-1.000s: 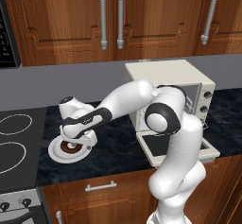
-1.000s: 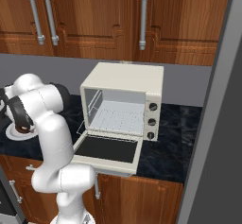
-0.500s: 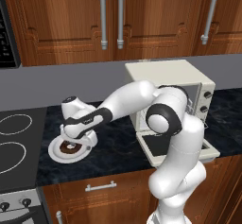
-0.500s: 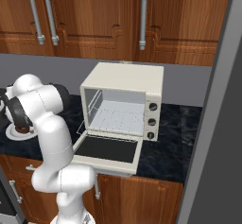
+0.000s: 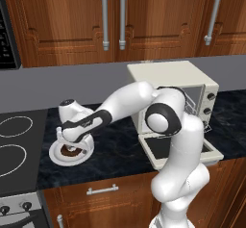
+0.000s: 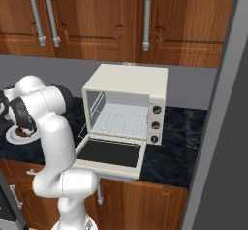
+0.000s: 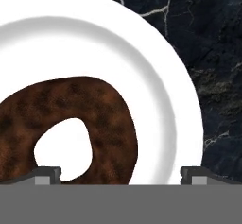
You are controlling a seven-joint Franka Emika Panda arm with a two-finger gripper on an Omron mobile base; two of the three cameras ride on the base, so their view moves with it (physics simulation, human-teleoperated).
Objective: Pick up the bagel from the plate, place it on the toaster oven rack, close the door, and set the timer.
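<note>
Table point(image 5: 120, 147) — dark marble-look top with pale veins, running along the wall over wooden cabinet fronts. Plate point(image 5: 58, 155) rests flat on it toward the left end, beside the stove. Toaster oven point(image 6: 127, 103) stands on it well to the right — its door point(image 6: 110, 154) lies dropped open, overhanging the front edge.

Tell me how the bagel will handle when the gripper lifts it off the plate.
The bagel looks small and bready, so probably light and slightly squashy. Lying flat on the plate, it shouldn't roll. Its rough crust likely grips well, though the smooth plate might let it slide if nudged.
</note>
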